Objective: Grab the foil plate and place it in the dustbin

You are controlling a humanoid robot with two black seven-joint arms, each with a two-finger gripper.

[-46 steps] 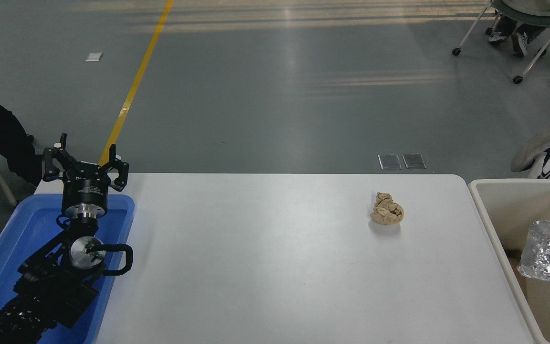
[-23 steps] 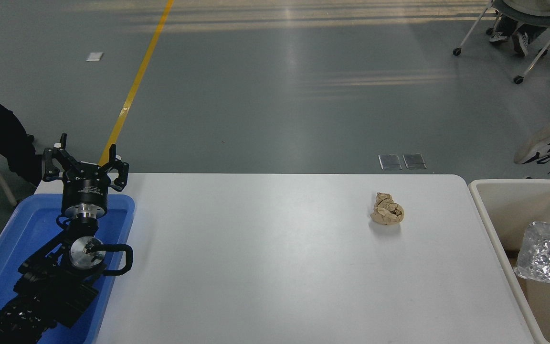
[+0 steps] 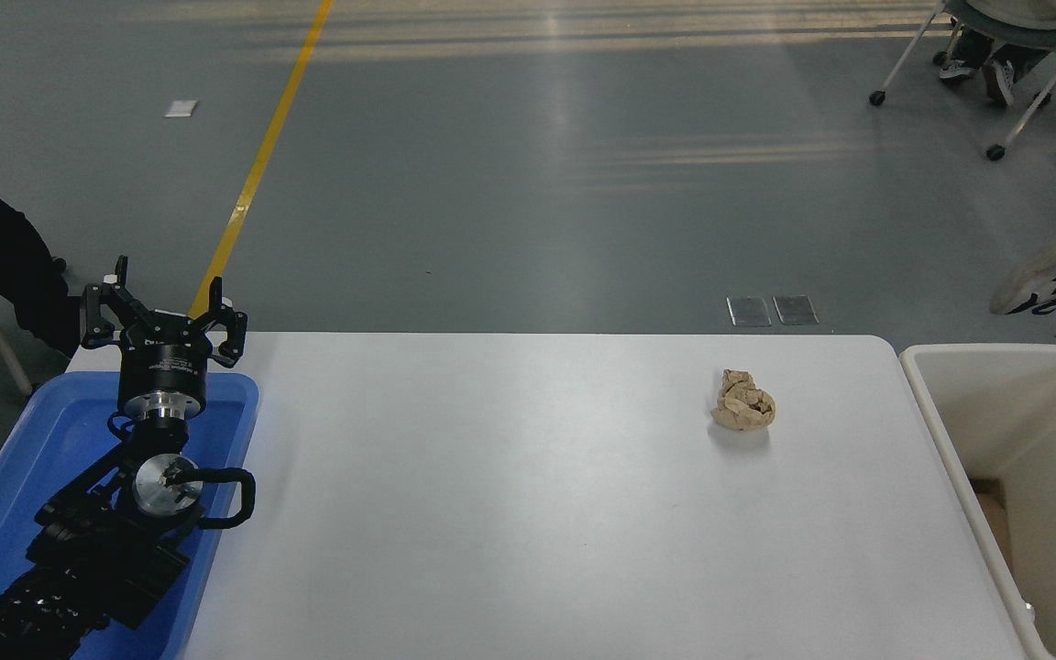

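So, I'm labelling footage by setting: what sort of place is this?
Probably an industrial hall or lab: bare grey concrete floor with a painted yellow line, a wheeled chair, and a white table where a black robot gripper is parked.

Views: one, head camera only
Position: high, at table's (image 3: 537,513) near edge
Facing: forward and down, past far edge onto grey floor (image 3: 528,183)
Range: mid-distance; near corners cropped

Left gripper (image 3: 161,316) over tray (image 3: 225,431) at table's (image 3: 491,513) far-left; paper ball (image 3: 742,401) far-right on table; dustbin (image 3: 968,440) beside table's right edge.
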